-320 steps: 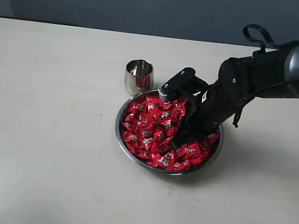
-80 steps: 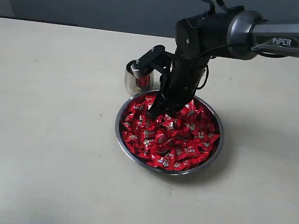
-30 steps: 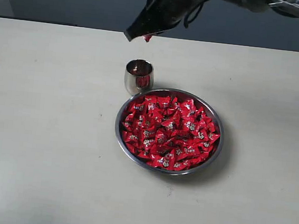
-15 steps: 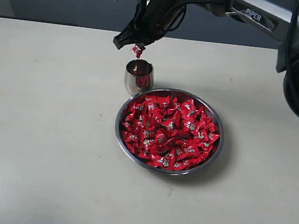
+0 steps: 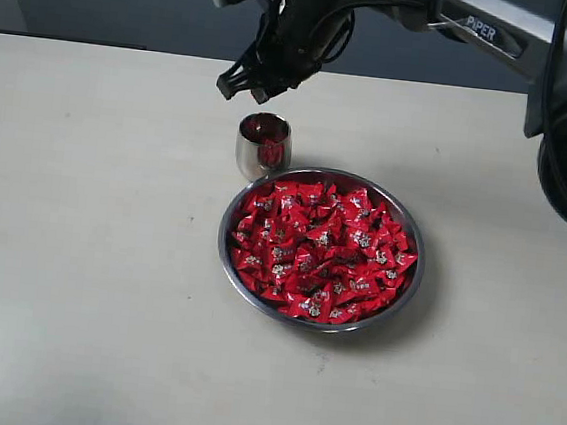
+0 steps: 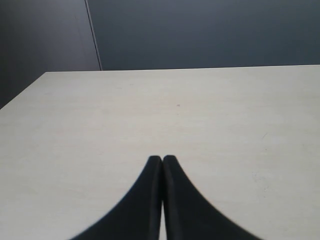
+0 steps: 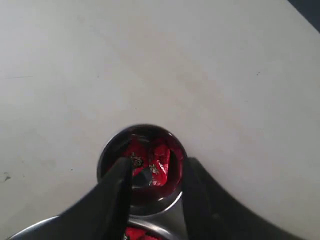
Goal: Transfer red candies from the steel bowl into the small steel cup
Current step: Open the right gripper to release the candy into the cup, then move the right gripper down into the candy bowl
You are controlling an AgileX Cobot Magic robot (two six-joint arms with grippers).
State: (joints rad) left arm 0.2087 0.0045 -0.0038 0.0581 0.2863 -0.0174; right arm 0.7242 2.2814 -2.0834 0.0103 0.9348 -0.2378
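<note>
Half a second ago my right claw (image 5: 243,90) pinched one candy above the small steel cup (image 5: 264,146). Now its fingers stand apart and hold nothing. The right wrist view shows red wrappers lying inside the cup, so I judge the piece has dropped in and this delivery is done.

The claw hangs over the cup, at upper centre of the frame. The red candies (image 5: 320,248) heap the steel bowl (image 5: 223,237) at mid-frame, its rim just beside the cup, so plenty remains to move. Nothing lies on the tabletop (image 5: 89,254) between cup and bowl; only the cup's closeness to the rim calls for care going back. My left claw (image 6: 162,161) is closed on nothing, over bare tabletop.
</note>
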